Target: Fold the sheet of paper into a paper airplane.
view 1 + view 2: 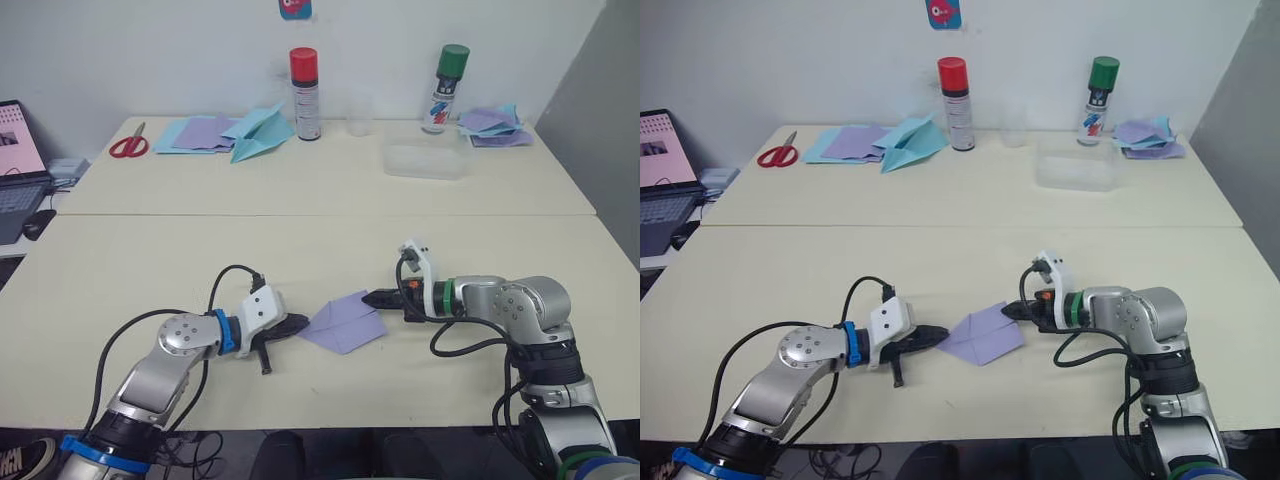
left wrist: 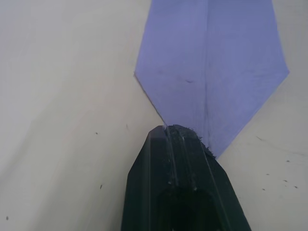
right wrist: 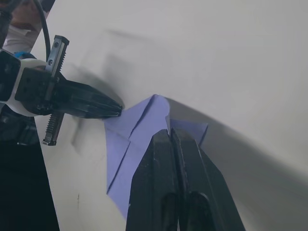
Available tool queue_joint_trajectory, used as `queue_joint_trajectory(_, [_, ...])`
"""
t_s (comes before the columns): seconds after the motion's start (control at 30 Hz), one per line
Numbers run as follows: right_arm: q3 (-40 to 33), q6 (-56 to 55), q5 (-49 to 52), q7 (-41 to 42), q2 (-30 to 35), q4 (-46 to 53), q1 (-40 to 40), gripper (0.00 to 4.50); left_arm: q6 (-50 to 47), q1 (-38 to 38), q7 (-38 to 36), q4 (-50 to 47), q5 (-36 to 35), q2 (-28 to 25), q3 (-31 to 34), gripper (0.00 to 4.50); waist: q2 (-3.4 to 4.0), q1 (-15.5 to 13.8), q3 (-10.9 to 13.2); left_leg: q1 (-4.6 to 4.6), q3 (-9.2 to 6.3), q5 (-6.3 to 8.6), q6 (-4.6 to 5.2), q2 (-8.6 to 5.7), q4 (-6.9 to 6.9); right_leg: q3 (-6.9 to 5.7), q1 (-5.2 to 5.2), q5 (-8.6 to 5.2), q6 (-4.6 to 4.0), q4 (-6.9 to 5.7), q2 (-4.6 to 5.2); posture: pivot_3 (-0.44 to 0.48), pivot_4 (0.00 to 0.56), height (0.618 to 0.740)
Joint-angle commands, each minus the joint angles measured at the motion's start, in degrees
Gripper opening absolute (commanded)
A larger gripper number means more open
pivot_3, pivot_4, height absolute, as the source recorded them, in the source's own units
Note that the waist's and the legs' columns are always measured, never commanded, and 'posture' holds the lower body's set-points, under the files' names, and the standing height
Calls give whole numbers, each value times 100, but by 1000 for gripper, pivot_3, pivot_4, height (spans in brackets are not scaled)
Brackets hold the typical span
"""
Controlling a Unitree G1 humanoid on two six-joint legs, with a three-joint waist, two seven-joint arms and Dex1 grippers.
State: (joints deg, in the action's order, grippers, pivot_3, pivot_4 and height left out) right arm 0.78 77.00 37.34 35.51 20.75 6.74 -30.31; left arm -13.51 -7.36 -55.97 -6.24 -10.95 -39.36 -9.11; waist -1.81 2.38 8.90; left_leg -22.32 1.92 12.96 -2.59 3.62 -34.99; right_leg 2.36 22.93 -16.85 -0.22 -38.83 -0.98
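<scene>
The sheet of paper (image 1: 343, 322) is lavender and partly folded into a pointed wedge with a centre crease. It lies flat on the near table between my two grippers. My left gripper (image 1: 303, 321) is shut, and its tip touches the paper's pointed left end (image 2: 211, 57). My right gripper (image 1: 368, 298) is also shut; its tip rests on the paper's upper right edge, where a flap (image 3: 154, 108) lifts slightly. In the right wrist view the left gripper (image 3: 118, 111) sits at the paper's far corner.
On the far table are a light-blue paper airplane (image 1: 258, 133) on loose sheets, red scissors (image 1: 128, 146), a red-capped can (image 1: 305, 95), a green-capped can (image 1: 445, 88), a clear cup (image 1: 360, 115), a clear box (image 1: 425, 160) and a paper stack (image 1: 495, 125). A laptop (image 1: 18, 170) stands at the left.
</scene>
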Motion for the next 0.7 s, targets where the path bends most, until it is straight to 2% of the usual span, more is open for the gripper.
queue_joint_trajectory(0.03, [-41, -186, 185, 159, 49, 310, 17, 31, -318, 137, -143, 194, -93, -270, 230, 0, 0, 32, 0, -19, 2, 0, 0, 0, 0, 3, 23, 0, 0, -8, -1, 0, 150, 740])
queue_joint_trajectory(0.13, [148, -270, 147, 237, 141, 383, 57, 31, -322, 96, -202, 249, -140, -356, 278, 0, 1, 59, 1, -44, -5, -1, 1, 2, -1, -3, 45, 0, 0, -11, -7, 0, 150, 740])
queue_joint_trajectory(0.37, [381, -623, -84, 184, 157, 89, -6, 31, -360, -32, -151, 232, -171, -191, 203, 0, -1, 71, 2, -49, -6, -1, 1, -1, -1, -4, 47, 0, 0, -9, -6, 0, 150, 740])
queue_joint_trajectory(0.47, [306, -538, 2, 205, 149, -63, -46, 577, -313, -38, -170, 278, -160, -213, 223, 0, -1, 69, 2, -50, -4, -1, 1, -4, -4, -2, 47, 0, 1, -9, -4, 0, 150, 740])
queue_joint_trajectory(0.6, [244, -433, 70, 143, -5, -292, -110, 1973, -252, -19, -201, 305, -148, -246, 227, 0, -1, 64, 2, -50, -6, -1, 1, -3, -5, -4, 47, 0, 1, -10, -4, 0, 150, 740])
queue_joint_trajectory(0.7, [203, -375, 137, 151, -164, -451, -169, 1973, -225, -33, -213, 340, -143, -252, 226, 0, -1, 65, 2, -49, -6, -1, 1, -2, -5, -4, 47, 1, 1, -13, -4, 0, 150, 740])
